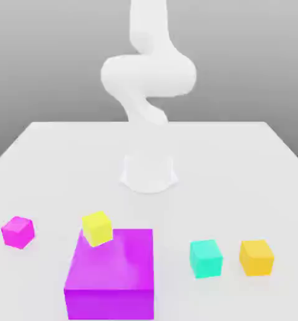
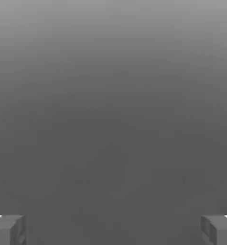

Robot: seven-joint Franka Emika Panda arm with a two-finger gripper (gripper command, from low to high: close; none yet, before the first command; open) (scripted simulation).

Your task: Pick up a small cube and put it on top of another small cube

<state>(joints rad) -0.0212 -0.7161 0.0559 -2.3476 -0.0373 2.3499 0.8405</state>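
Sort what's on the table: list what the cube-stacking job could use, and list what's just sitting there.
Belongs to the job:
- small magenta cube
- small yellow cube, at the big block's corner
- small teal cube
- small orange cube
- gripper, fingers wide apart

Just lying about:
- large purple block, too big to count as a small cube
- white table
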